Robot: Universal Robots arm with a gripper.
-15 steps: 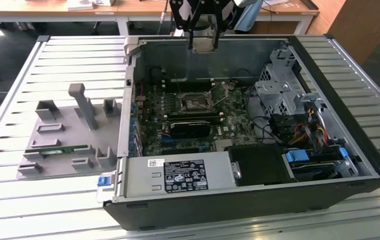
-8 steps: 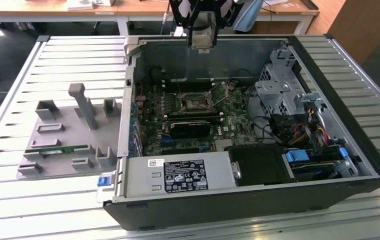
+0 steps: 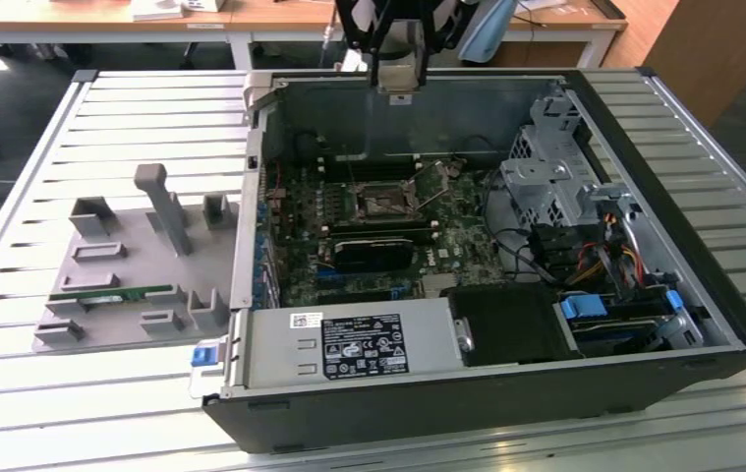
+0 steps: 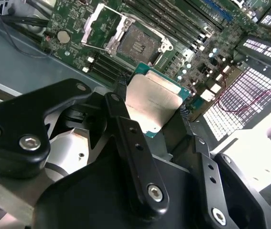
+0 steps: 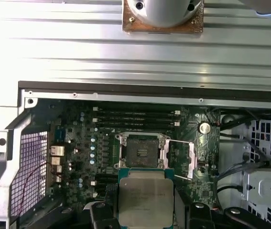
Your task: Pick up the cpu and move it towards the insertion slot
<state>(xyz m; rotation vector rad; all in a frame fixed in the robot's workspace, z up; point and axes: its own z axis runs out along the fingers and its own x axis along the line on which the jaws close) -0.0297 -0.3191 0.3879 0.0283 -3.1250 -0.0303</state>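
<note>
Fingers (image 4: 125, 138) of the gripper (image 5: 145, 212) clamp the cpu (image 4: 152, 102) by opposite edges, above the insertion slot (image 5: 141, 151). We judge it light, stiff and fragile, best held by its rim.

I see the cpu's (image 4: 150, 102) matt brushed silvery metal top, glossy black plastic gripper fingers (image 4: 136, 157), shiny steel-framed insertion slot (image 5: 141, 150).
</note>
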